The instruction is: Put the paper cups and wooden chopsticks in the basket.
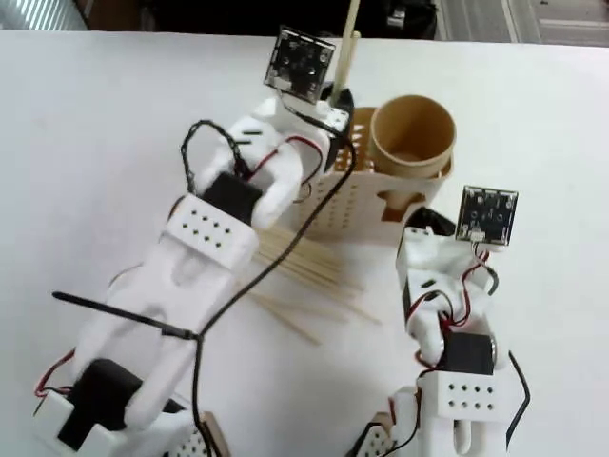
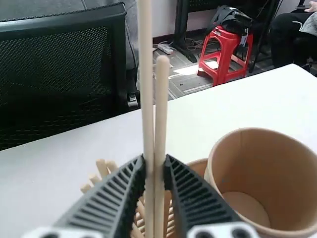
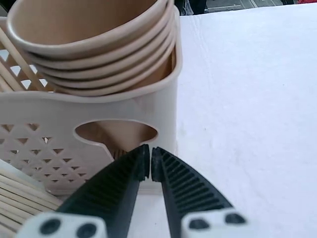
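Note:
My left gripper (image 2: 154, 171) is shut on two wooden chopsticks (image 2: 151, 74), which stand upright over the basket (image 1: 366, 205). In the high view they rise beside the left gripper (image 1: 335, 103) at the basket's far left end. A stack of paper cups (image 1: 411, 133) sits in the basket's right part, and the top cup (image 2: 262, 183) is hollow and upright. More chopsticks (image 2: 101, 171) lie inside the basket. A loose pile of chopsticks (image 1: 304, 271) rests on the table in front of it. My right gripper (image 3: 150, 159) is shut on nothing, close to the basket's handle cutout (image 3: 116, 134), below the cups (image 3: 99, 39).
The white table (image 1: 95, 124) has free room to the left and to the right of the basket. The left arm's black cable (image 1: 276, 257) hangs across the chopstick pile. A black chair (image 2: 59, 64) and a red stool (image 2: 225, 47) stand beyond the table's far edge.

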### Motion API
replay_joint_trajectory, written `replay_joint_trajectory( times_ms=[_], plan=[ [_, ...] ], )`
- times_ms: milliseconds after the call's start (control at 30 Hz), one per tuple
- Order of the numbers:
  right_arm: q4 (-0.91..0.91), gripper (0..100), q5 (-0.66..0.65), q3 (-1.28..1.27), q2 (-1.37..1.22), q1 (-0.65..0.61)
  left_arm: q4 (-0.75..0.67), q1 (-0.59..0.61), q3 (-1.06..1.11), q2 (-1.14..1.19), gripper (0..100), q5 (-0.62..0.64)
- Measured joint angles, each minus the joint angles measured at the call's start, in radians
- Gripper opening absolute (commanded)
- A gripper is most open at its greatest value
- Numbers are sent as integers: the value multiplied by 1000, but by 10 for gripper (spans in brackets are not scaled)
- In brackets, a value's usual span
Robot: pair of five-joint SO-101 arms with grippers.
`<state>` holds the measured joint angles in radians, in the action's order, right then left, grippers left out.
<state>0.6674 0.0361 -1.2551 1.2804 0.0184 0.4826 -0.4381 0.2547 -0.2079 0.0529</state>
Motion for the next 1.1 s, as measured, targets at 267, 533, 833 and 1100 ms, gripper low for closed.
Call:
replay_joint_trajectory(
  times_ms=[267,533,833,1100],
  plan=[
    [0,18,0,0,0,0,324,3,-46,-226,190,0],
    [0,18,0,0,0,-5,628,58,-51,-571,188,-130],
    [46,18,-104,40,0,-110,856,339,34,-951,188,-249],
    [333,18,-262,331,-118,-397,819,632,482,-1218,188,-265]
  ],
)
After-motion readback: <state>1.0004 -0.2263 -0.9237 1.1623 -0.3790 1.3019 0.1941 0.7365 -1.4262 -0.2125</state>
